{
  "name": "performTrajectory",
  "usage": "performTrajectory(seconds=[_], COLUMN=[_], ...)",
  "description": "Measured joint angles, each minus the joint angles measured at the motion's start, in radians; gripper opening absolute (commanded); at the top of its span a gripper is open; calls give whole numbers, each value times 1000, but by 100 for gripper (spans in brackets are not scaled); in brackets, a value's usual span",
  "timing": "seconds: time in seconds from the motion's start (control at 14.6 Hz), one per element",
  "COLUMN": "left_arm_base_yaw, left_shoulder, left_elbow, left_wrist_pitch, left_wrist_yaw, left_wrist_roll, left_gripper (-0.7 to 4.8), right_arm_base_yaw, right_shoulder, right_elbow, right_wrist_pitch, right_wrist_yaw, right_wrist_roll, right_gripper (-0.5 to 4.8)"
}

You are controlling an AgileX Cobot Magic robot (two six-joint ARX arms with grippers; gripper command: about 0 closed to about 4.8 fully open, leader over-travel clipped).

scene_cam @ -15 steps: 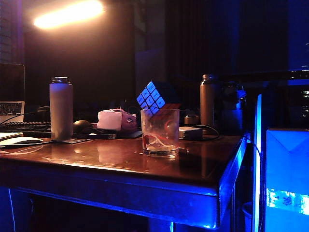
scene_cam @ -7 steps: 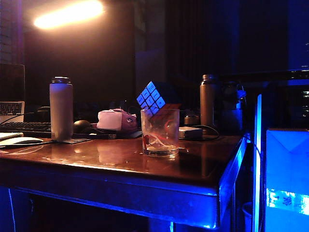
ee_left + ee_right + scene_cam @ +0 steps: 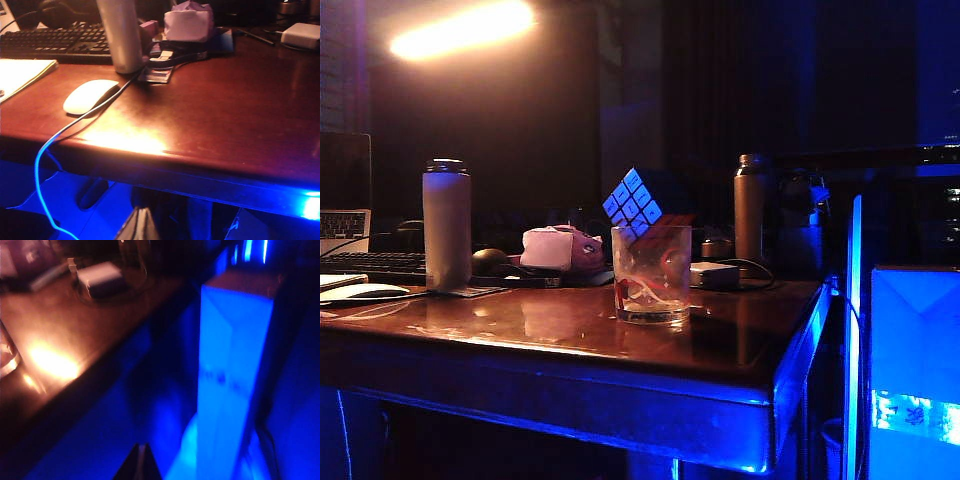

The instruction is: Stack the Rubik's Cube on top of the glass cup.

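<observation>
neither hand shows in the exterior view, and nothing there differs from the two earlier pictures of it. rubik's cube point(image 3: 638, 203) sits tilted on one corner in the mouth of the glass cup point(image 3: 652, 274), partly sunk below the rim, blue-white tiles facing the camera. that cup stands on the counter point(image 3: 570, 330), well apart from the pale bottle point(image 3: 447, 224) and nearer the dark bottle point(image 3: 750, 207) behind it. with the cube unmoved over the last second and no arm near it, the stack looks finished and holding, though the tilt means it rests wedged rather than flat.

left wrist view: left hand point(image 3: 138, 224) shows only as two fingertips pressed together at the frame's edge, closed on nothing, hanging below and in front of the counter's edge. beyond that edge lie a white mouse point(image 3: 88, 96) with its cable, the pale bottle just behind it, a keyboard point(image 3: 55, 42) and a pink bundle point(image 3: 187, 22). neither cup nor cube appears.

right wrist view: right hand point(image 3: 139, 463) is likewise a dark closed tip, empty, below the counter's edge beside a tall blue-lit box point(image 3: 230, 385). a sliver of the glass cup's base point(image 3: 6, 357) shows at the frame's edge; the picture is blurred. both hands seem pulled clear of the cup, which fits a task already done.
</observation>
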Motion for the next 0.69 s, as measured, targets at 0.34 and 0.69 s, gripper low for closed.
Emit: performTrajectory(seconds=[0.34, 0.69], left_arm_base_yaw=[0, 0], left_shoulder=[0, 0], left_elbow=[0, 0], left_wrist_pitch=[0, 0], left_wrist_yaw=[0, 0], left_wrist_roll=[0, 0], left_gripper=[9, 9], right_arm_base_yaw=[0, 0], right_shoulder=[0, 0], right_elbow=[-16, -17], right_wrist_pitch=[51, 52], right_wrist_yaw=[0, 0], right_wrist_roll=[0, 0], right_gripper=[-1, -1])
